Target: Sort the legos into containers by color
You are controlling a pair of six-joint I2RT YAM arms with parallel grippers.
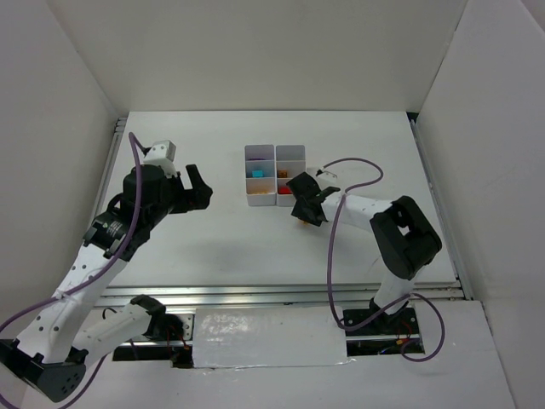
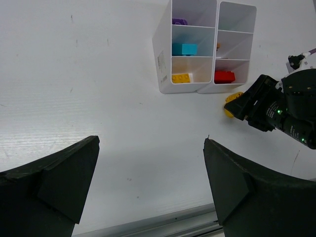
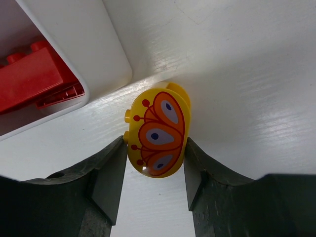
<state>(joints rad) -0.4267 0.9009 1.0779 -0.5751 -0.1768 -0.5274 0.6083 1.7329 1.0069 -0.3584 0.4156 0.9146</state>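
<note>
White table (image 1: 213,247), white walls (image 1: 255,51), alu rail (image 1: 255,295) front.

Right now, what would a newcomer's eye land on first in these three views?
The yellow printed brick, with its orange butterfly-like pattern, is pinched between the right gripper's fingers beside the white container block. Then come the colours already sorted inside: a purple brick, a teal brick, a plain yellow brick and a red brick. The left gripper hangs open, off to the block's left.
</note>
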